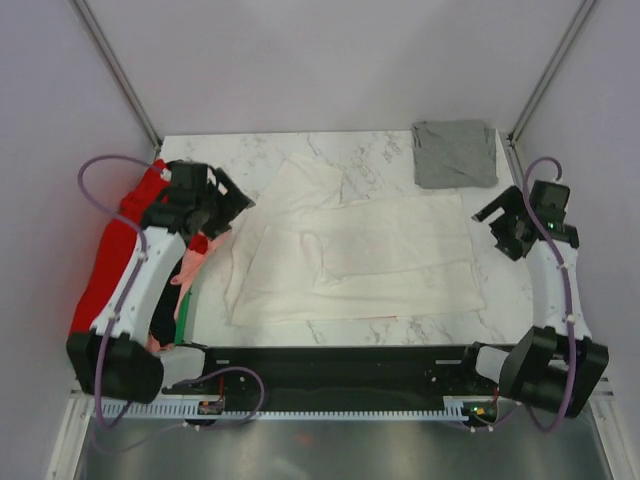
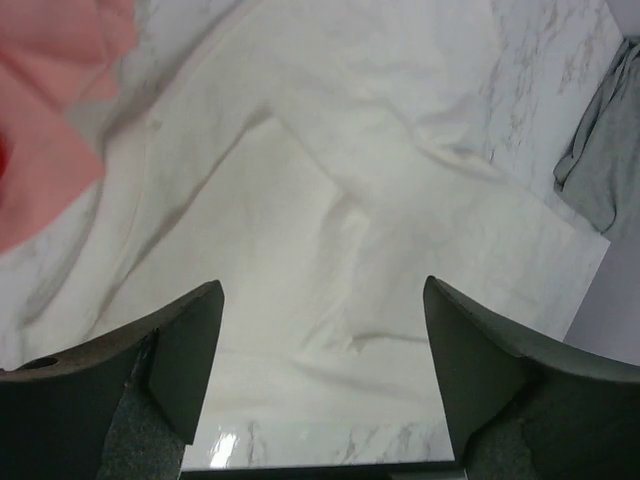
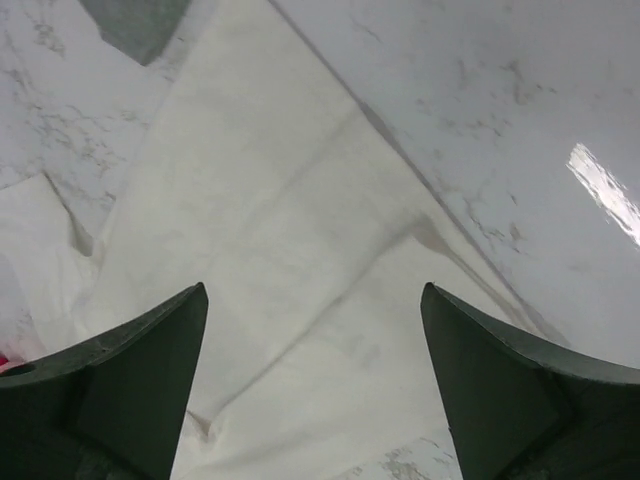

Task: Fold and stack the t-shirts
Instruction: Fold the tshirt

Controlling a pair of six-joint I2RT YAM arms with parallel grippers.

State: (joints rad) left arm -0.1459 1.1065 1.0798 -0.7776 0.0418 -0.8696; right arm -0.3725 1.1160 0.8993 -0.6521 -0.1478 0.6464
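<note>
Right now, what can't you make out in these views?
Shirt pile, top view: left arm covers it; count unclear.
Pink shirt, left wrist: cut by frame edge.
Grey shirt, right wrist: cut by top edge.

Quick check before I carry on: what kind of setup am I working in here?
Most likely a lab robot cell, not a home: a marble-look table boxed in by plain walls and metal posts, with a white shirt spread flat and a grey shirt folded.

spread shirt [image 1: 370, 255] ctr, folded shirt [image 1: 455, 153] back-R, shirt pile [image 1: 105, 262] L
</note>
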